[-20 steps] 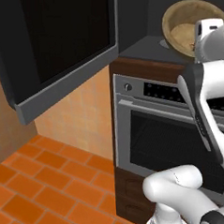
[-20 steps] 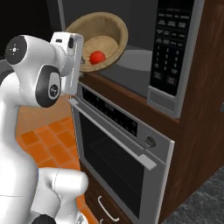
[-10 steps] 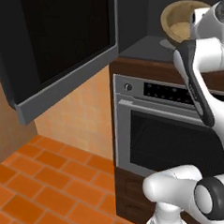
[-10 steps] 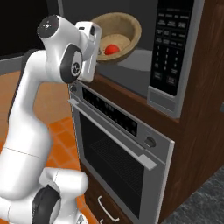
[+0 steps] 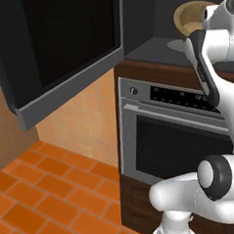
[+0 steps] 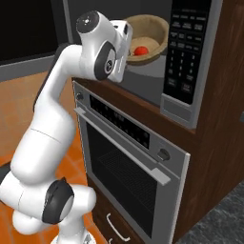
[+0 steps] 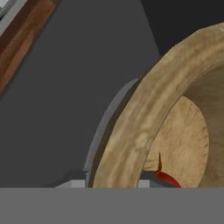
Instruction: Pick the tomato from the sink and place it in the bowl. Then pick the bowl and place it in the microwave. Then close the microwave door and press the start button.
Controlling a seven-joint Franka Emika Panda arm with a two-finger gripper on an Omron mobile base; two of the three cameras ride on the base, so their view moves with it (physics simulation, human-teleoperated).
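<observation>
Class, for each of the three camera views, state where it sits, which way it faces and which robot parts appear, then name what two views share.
Left base view: behind-left, facing the open microwave door and oven; arm at right.
Right base view: behind-right, facing the microwave; arm at left.
Hand view: on the hand, along the bowl rim; fingertips at bottom.
Shared: bowl and tomato in right base and hand views.

Steel oven [image 6: 128, 157] sits in the dark wood cabinet [image 6: 217, 143] ahead of me — glass door shut, bar handle [image 6: 121, 145] across its top, one knob at each end of the black display strip [image 6: 119, 124]. A small drawer pull [image 6: 116, 228] shows below it. Orange tile floor [image 5: 40, 197] to the left — tan wall [image 5: 85, 121] behind.
</observation>
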